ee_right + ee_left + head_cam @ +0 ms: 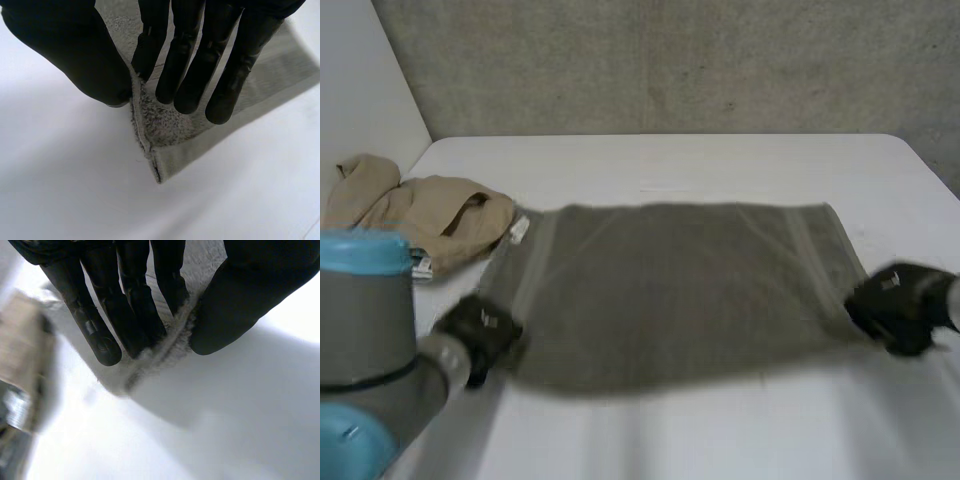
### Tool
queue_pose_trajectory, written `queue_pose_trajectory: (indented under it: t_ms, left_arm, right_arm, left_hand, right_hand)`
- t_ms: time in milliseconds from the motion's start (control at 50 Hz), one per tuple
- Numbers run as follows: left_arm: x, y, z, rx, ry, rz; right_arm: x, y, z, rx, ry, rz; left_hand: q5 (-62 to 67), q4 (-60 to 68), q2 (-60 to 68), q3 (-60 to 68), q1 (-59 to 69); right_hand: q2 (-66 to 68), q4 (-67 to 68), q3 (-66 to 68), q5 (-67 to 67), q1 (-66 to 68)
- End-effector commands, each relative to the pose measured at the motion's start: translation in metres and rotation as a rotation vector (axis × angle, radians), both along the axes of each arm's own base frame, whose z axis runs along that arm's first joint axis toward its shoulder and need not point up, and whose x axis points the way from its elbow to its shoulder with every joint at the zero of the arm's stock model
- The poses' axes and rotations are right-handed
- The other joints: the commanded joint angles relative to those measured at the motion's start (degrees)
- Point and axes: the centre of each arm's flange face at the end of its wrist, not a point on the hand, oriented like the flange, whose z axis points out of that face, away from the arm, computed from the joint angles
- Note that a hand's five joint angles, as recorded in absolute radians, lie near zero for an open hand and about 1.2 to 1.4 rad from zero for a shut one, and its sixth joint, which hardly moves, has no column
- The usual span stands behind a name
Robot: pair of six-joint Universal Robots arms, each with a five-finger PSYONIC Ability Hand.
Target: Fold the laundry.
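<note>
A grey-green towel (670,290) lies spread across the white tabletop (720,165) with its near edge lifted, and I have it by both near corners. My left hand (480,325) pinches one corner: in the left wrist view the hem (170,347) runs up between my straight fingers (135,315) and the thumb (235,305), which close on it from either side. My right hand (900,305) does the same at the other near corner, where the fingers (190,65) lie on top of the pile, the thumb (85,60) presses in from the side, and the tip of the corner (157,170) pokes out just beyond the fingertips.

The cloth looks like looped terry, soft and limp, fairly thick and probably light. I judge it will sag between my two hands once lifted higher and will drape rather than hold a crease, so the corners, gripped on the stitched hem where the cloth is firmest, are the right places to hold. The pile should give the fingers good purchase, and there is nothing fragile about it.

Beyond my left fingers, just beside the towel's far corner, a beige garment (430,215) sits crumpled in a loose heap, lying straight on the tabletop rather than in a basket or bin.
</note>
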Motion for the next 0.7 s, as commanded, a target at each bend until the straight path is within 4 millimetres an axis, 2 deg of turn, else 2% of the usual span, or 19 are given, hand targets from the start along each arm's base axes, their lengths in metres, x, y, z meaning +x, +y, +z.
queue_pose_trajectory:
  t_ms: [20,40,100,160,180,280,300,400,520,700]
  left_arm:
    - [0.009,0.041,0.002,0.043,-0.12,-0.173]
    - [0.007,0.038,0.004,0.023,-0.115,-0.177]
    - [-0.007,0.006,0.013,-0.132,-0.047,-0.144]
    - [-0.02,-0.013,0.017,-0.208,0.006,-0.13]
    - [-0.029,-0.026,0.021,-0.255,0.044,-0.118]
    - [-0.05,-0.073,0.023,-0.353,0.129,-0.072]
    - [-0.057,-0.086,0.022,-0.385,0.14,-0.065]
    - [-0.072,-0.124,0.012,-0.467,0.155,-0.03]
    - [-0.083,-0.163,-0.005,-0.544,0.165,0.02]
    - [-0.093,-0.193,-0.022,-0.6,0.15,0.027]
  right_arm:
    - [-0.019,0.02,0.003,-0.005,0.126,0.069]
    - [-0.018,0.012,0.001,-0.049,0.115,0.04]
    - [-0.016,-0.004,-0.014,-0.083,0.092,-0.003]
    - [-0.008,-0.019,-0.025,-0.121,0.072,-0.015]
    - [-0.004,-0.022,-0.026,-0.136,0.066,-0.013]
    - [0.017,-0.048,-0.026,-0.288,0.034,-0.035]
    - [0.023,-0.057,-0.026,-0.34,0.02,-0.044]
    - [0.038,-0.09,-0.023,-0.523,-0.019,-0.037]
    - [0.059,-0.129,-0.028,-0.69,-0.041,-0.02]
    - [0.069,-0.171,-0.058,-0.739,-0.009,-0.059]
  left_hand:
    - [13.7,11.1,11.3,11.7,15.2]
    - [13.7,11.1,11.3,11.7,15.2]
    - [13.7,11.1,11.3,11.7,15.2]
    - [13.7,11.1,11.3,11.7,15.2]
    - [13.7,11.1,11.3,11.7,15.2]
    - [13.7,11.1,11.3,11.7,15.2]
    - [13.7,11.1,11.3,11.7,15.2]
    - [13.7,11.1,11.3,11.7,15.2]
    - [13.7,11.1,11.3,11.7,15.2]
    - [13.7,11.1,11.3,11.7,15.2]
  right_hand:
    - [12.7,11.9,12.3,12.8,23.6]
    - [12.7,11.9,12.3,12.8,23.6]
    - [12.7,11.9,12.3,12.8,23.6]
    - [12.7,11.9,12.3,12.8,23.6]
    - [12.7,11.9,12.3,12.8,23.6]
    - [12.7,11.9,12.3,12.8,23.6]
    - [12.7,11.9,12.3,12.8,23.6]
    - [12.7,11.9,12.3,12.8,23.6]
    - [12.7,11.9,12.3,12.8,23.6]
    - [12.7,11.9,12.3,12.8,23.6]
